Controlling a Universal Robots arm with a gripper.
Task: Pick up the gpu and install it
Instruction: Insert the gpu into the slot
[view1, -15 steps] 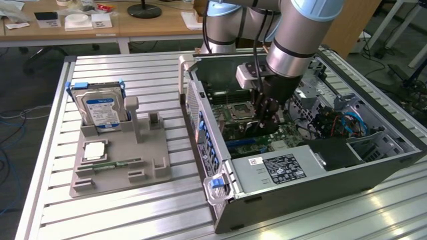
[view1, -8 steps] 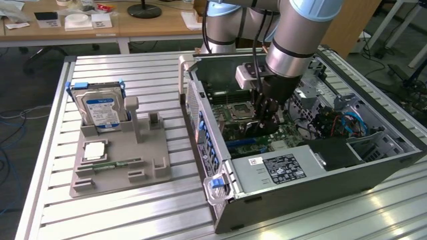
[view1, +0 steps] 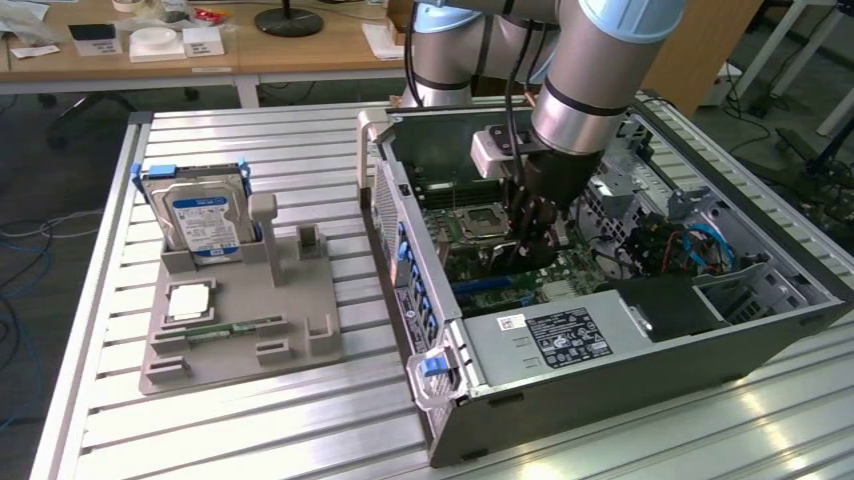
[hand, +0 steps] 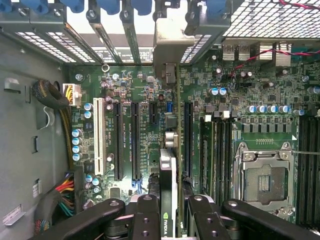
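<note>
On the exterior view's left, you have a grey holder (view1: 234, 345) sitting on the slatted metal surface (view1: 267, 430). A blue-labelled hard drive (view1: 200, 215) stands upright at the holder's far end. Nearer on it lie a square chip (view1: 190, 298) and a green memory stick (view1: 230, 327), flat in its slot.

Moving right, the open PC case (view1: 641, 385) lies on its side on the same surface, with its grey power supply (view1: 561, 338) at the near end. Your arm (view1: 587, 90) comes down from the far side into the middle of the case, over the motherboard (view1: 467, 262).

In the wrist view, the jaws are narrow and clamped on the gpu (hand: 167, 172). Its black fingers (hand: 147, 215) press on either face of the card. The gpu stands edge-on and upright, so you see only its thin edge, with a logo near the grip. It sits between two long black expansion slots (hand: 135, 140), just beside the one on the socket side. Its metal end bracket (hand: 170, 47) is up against the rear slot openings of the case, among the blue clips (hand: 75, 5). You can't tell whether the card edge is fully down in its slot.

The empty CPU socket (hand: 264, 182) is well apart from the card, beyond the memory slots (hand: 220, 150).
</note>
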